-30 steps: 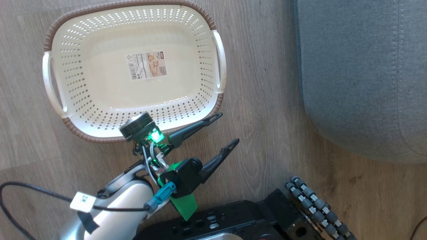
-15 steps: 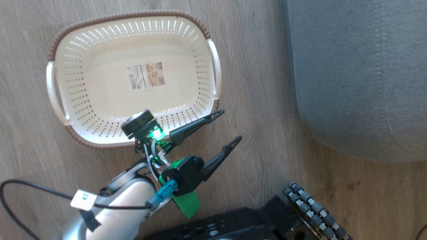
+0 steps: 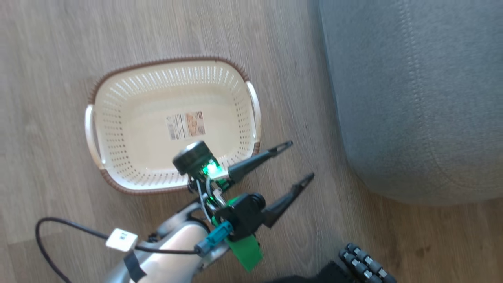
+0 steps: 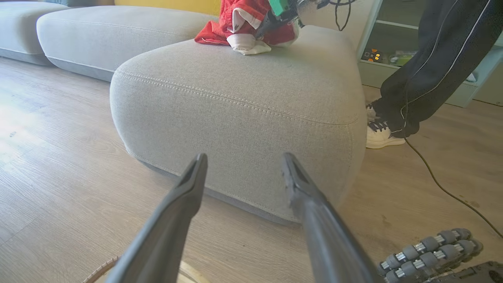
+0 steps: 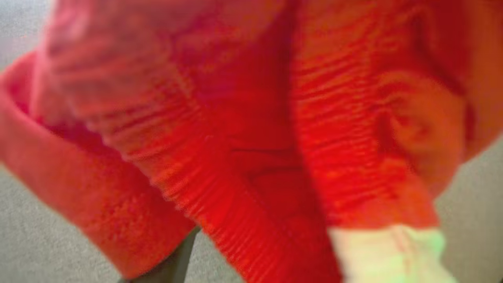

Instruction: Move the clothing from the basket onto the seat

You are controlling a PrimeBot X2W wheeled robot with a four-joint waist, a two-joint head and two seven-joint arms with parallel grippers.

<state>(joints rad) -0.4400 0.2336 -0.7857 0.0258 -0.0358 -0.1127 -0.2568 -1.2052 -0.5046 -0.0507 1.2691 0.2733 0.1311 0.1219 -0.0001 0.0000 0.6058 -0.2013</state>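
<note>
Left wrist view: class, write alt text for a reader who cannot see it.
Red-and-white clothing lies on a grey seat, the right gripper at it. The open left gripper points at the seat's front; a person's leg and shoe stand on the floor beside it.

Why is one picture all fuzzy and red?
Right wrist view: the clothing sits so close to the camera it blurs; head view: the basket is slightly smeared, likely camera motion; left wrist view: sharp, the seat evenly lit.
</note>
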